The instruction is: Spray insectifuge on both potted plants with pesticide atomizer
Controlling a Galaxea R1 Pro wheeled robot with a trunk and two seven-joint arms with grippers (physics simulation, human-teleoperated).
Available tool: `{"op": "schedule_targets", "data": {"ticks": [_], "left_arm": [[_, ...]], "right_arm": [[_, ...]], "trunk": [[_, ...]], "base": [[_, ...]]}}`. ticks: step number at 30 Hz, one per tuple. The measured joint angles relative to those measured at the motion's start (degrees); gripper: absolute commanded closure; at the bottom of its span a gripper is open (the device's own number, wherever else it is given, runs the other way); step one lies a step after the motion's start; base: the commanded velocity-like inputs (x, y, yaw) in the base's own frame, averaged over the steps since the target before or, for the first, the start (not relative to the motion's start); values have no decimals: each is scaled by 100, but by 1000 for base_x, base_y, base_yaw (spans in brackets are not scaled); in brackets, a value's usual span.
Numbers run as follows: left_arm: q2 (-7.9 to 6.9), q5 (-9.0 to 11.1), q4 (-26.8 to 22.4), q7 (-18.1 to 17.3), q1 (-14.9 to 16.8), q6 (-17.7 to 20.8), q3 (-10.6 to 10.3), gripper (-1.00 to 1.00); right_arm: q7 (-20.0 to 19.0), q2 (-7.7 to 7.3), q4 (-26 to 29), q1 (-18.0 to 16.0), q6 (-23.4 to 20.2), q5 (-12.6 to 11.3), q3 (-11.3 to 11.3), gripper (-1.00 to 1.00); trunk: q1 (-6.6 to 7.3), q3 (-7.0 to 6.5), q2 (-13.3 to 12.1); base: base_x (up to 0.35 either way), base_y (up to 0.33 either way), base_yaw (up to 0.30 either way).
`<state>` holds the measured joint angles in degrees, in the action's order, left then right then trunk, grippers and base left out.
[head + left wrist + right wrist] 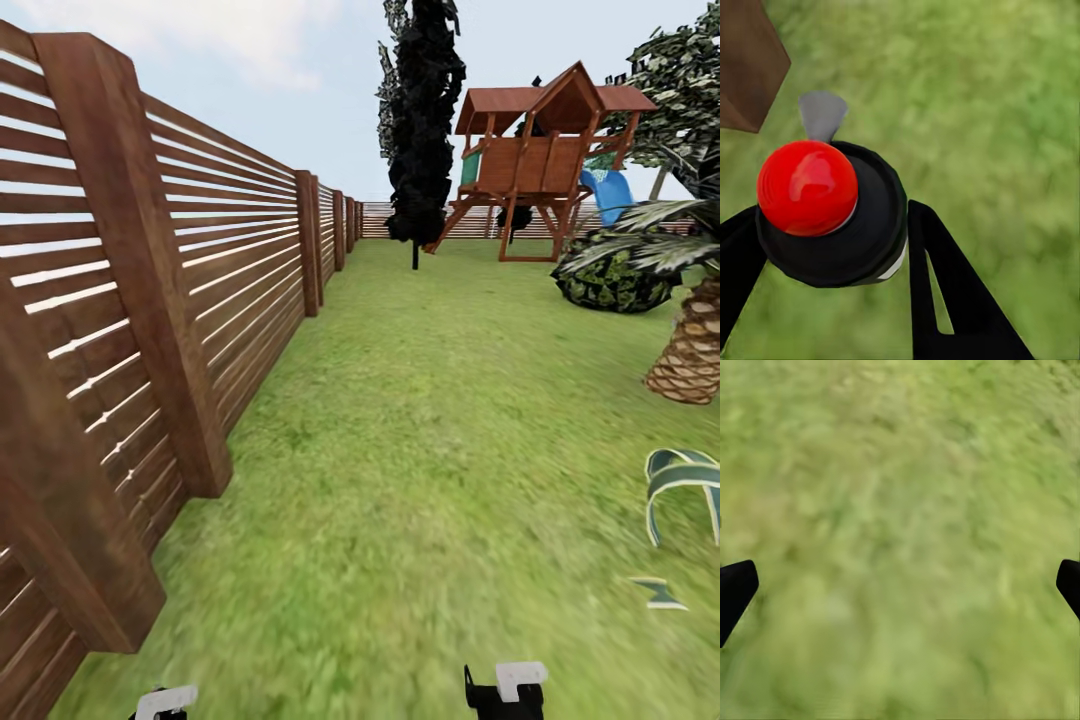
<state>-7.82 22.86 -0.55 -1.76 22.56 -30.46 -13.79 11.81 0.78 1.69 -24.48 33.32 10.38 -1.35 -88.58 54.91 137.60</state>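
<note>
The pesticide atomizer [832, 225] sits between the black fingers of my left gripper [832, 251], which is shut on it. From above I see its round black sprayer head, a glossy red knob on top and a thin grey trigger [821, 114]. Grass lies below it. My right gripper [900, 585] is open over blurred lawn, with nothing between its fingertips. Both grippers peek in at the head view's lower edge, the left gripper [165, 703] and the right gripper [507, 690]. Pale-edged green leaves of a potted plant [683, 482] curve in at the right edge; its pot is out of view.
A tall wooden slat fence [150, 300] runs along the left, close to my left arm. Open lawn [420, 450] stretches ahead to a dark tree [420, 130] and a wooden playset [545, 150]. A scaly palm trunk [690, 350] and a bush [610, 280] stand at right.
</note>
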Motion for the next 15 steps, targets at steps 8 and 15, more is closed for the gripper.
{"op": "schedule_targets", "data": {"ticks": [8,15], "left_arm": [[1,-8,1,-5,1,2,-2,100],[1,-8,0,-7,1,4,-3,100]], "right_arm": [[-5,-2,-1,1,2,0,0,-100],[-5,-5,-1,1,3,0,0,-100]], "trunk": [[0,0,0],[0,0,0]], "base": [[336,32,-128],[332,-73,-260]]}}
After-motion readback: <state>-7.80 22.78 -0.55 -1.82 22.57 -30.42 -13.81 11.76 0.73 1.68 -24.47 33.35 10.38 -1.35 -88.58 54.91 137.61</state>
